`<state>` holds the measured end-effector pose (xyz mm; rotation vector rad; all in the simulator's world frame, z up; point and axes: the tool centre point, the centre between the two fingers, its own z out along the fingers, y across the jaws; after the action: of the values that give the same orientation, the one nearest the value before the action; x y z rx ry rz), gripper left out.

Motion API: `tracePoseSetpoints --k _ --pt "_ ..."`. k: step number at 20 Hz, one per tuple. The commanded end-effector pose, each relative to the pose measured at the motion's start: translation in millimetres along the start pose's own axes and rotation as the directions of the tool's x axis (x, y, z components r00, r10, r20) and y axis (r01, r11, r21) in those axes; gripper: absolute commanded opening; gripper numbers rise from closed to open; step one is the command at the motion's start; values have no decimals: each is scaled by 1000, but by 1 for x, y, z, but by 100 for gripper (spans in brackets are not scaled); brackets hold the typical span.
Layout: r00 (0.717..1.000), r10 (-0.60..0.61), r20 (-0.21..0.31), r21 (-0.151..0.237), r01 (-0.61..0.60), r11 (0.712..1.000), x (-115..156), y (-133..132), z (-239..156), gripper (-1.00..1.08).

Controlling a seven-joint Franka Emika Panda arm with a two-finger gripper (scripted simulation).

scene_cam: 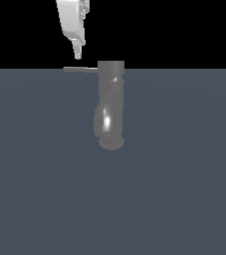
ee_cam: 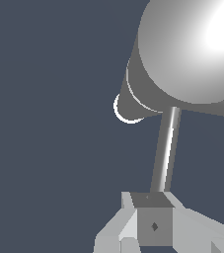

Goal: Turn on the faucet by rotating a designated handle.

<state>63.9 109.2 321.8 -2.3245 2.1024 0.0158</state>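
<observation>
I saw the gripper poised above the thin rod handle; its opening could not be determined. The faucet was a glossy grey cylinder.

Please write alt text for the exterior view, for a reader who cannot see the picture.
A grey upright faucet stands on a dark blue-grey floor, and its thin handle sticks out from its top toward the exterior view's left. A white gripper hangs just above the handle's outer end; whether they touch cannot be told.
</observation>
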Motion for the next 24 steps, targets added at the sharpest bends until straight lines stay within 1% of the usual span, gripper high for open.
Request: tracePoseSetpoints --k 1,7,14,19,24 --pt "999 46 -3 1 -46 999 -5 -8 10 -100" --pt "993 119 -9 2 -119 993 -14 -20 29 -100" --pt "988 153 -12 3 -153 988 -19 -25 37 -100" --pt "988 152 -12 3 -152 988 -19 -25 38 -100" --pt "988 152 -12 3 -152 988 -20 -12 38 -100"
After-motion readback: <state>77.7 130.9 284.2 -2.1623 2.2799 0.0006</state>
